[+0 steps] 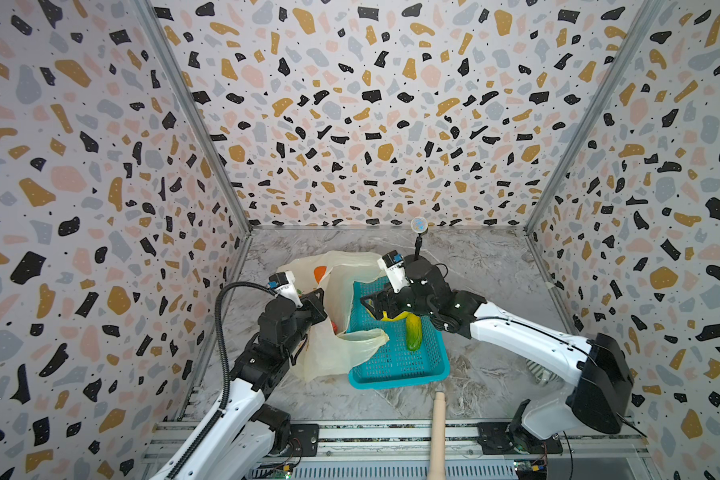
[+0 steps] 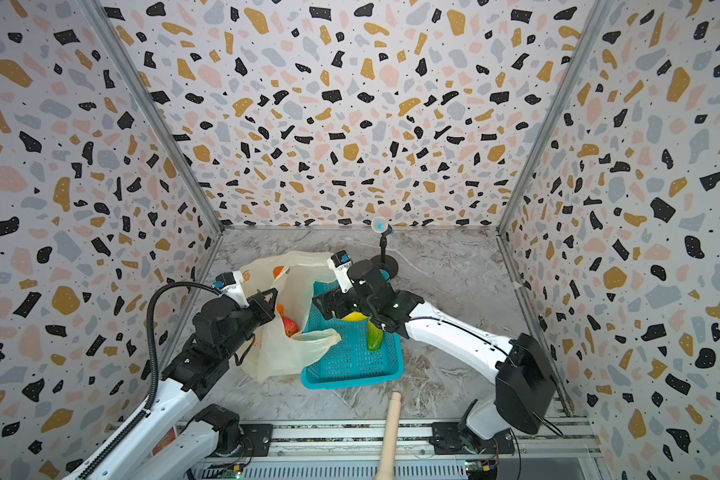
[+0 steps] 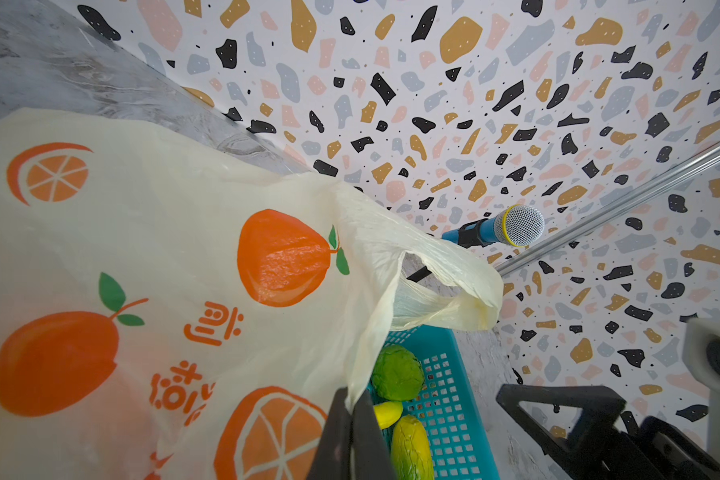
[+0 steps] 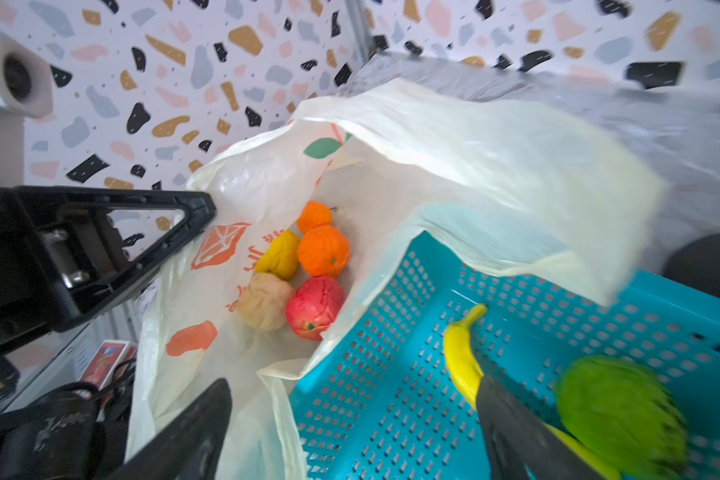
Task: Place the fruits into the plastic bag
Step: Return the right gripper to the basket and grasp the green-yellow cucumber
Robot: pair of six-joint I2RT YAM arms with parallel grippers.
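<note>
Counter [image 1: 495, 270]: the grey marbled surface that carried everything you saw in both top views.
Plastic bag [image 1: 333, 353]: pale yellow and printed with oranges and red characters. It lay on the counter against the left side of the basket with its mouth open. One handle loop was draped into the basket, and a flap hung over the basket's far end.
Basket [image 1: 400, 365]: teal and perforated, touching the bag.
Left fingers [image 3: 337, 432]: clenched on the bag's rim, with the thin film pinched between them in your left wrist view.
Right fingers [image 4: 512, 428]: released and spread wide with nothing between them, above the basket's far end beside the bag's mouth. One finger overlapped the banana, but you could not judge whether they touched.
Microphone [image 1: 419, 225]: on a small stand at the back of the counter.
Mango [image 1: 413, 337]: green-yellow, lying in the basket.
Banana [image 4: 460, 357]: yellow, in the basket.
Green lumpy fruit [image 4: 620, 407]: in the basket, just beside the banana.
Red fruit [image 4: 314, 307]: inside the bag, touching the beige fruit [image 4: 265, 306].
Orange fruits [image 4: 323, 251]: two of them inside the bag, with a yellow fruit [image 4: 279, 255] beside them.
</note>
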